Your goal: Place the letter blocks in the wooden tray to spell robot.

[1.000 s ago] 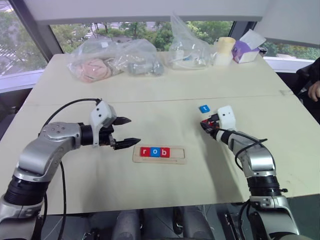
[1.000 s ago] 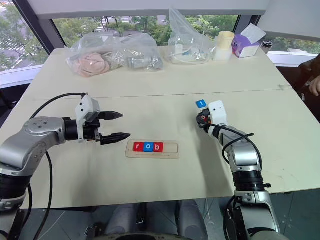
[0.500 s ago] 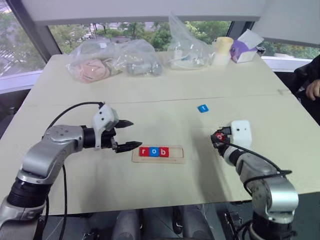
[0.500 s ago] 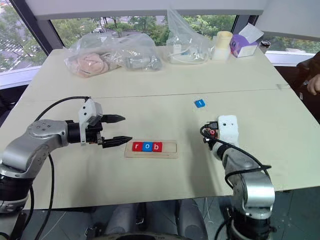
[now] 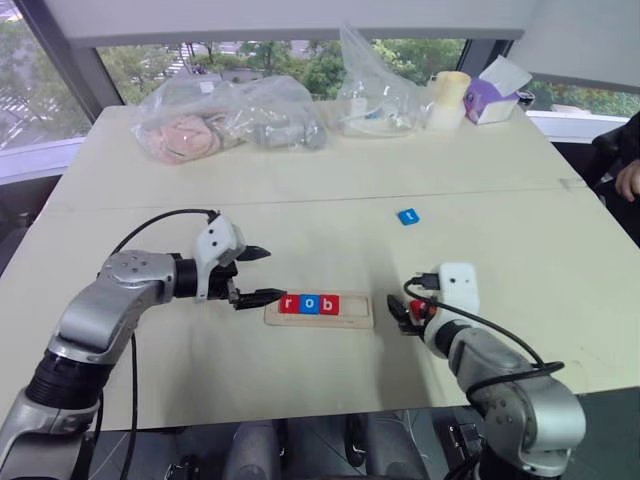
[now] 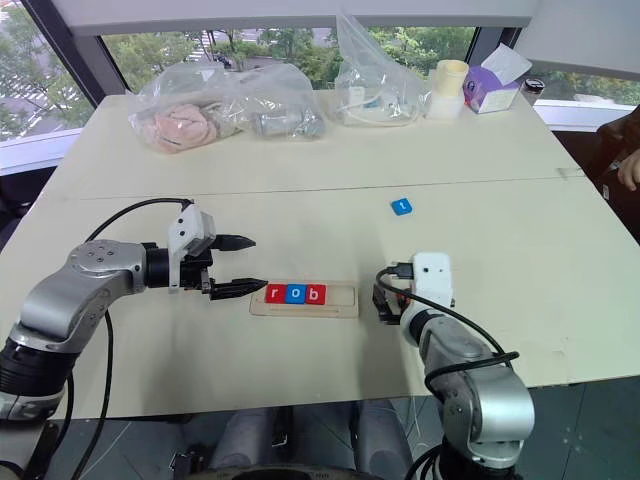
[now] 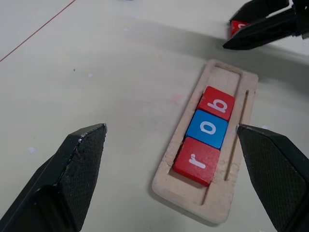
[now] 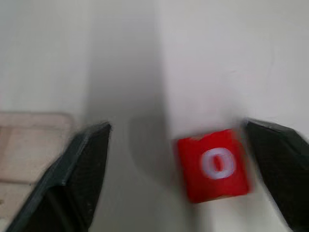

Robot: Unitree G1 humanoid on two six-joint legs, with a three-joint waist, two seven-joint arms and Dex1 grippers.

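Observation:
The wooden tray [image 5: 355, 307] lies at the table's middle with red r [image 7: 195, 161], blue o [image 7: 207, 128] and red b [image 7: 217, 103] letter blocks filling its left end. My left gripper [image 5: 262, 275] hovers open just off the tray's left end. Past the tray's right end my right gripper [image 8: 176, 126] stands open, low over the table. A red o block [image 8: 215, 164] sits loose between its fingers, close to one finger but apart from both. A blue t block [image 5: 407, 216] lies alone farther back on the right.
Clear plastic bags [image 5: 225, 118] with soft items, a pale cup [image 5: 448, 100] and a purple tissue box [image 5: 492, 98] line the far edge. A person's hand [image 5: 629, 181] shows at the right edge.
My right arm has drawn back from beside the blue t block to the tray's right end, bringing the red o block along. Its gripper has opened and let the block go. The left gripper holds its place.

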